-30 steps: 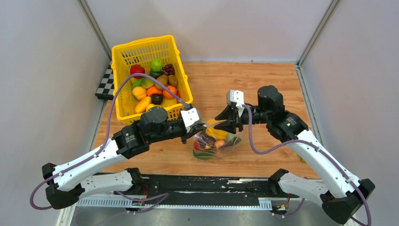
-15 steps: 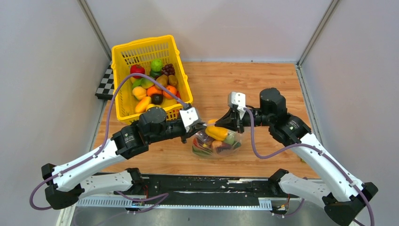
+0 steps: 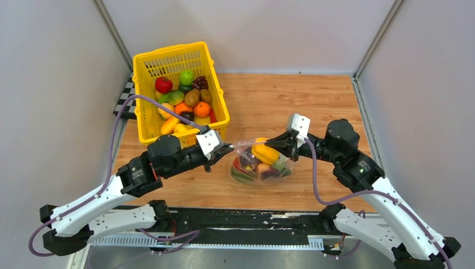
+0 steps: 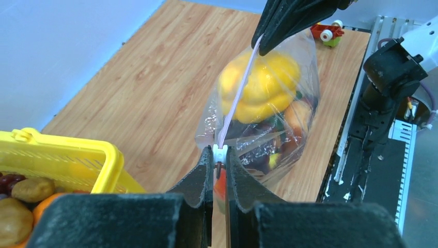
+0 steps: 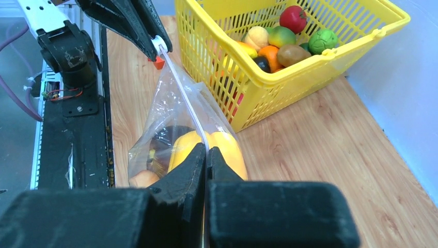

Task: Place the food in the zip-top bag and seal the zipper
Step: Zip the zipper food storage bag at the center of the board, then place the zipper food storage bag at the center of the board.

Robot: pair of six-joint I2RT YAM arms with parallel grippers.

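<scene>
- The left gripper [image 3: 226,149], stretched out level near the basket [image 3: 168,51], is being pressed together on one end of the zipper [image 4: 238,95]
- The zip-top bag [image 3: 246,168] is being hung between both grippers, food [image 3: 265,153] inside
- The right gripper [image 3: 284,143], reaching in opposite, is being clamped on the zipper's other end

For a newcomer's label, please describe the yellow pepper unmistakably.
On the table, near the yellow basket, a clear bag is held between the left gripper and right gripper. The pepper lies topmost inside, the only large yellow piece among darker food.
</scene>
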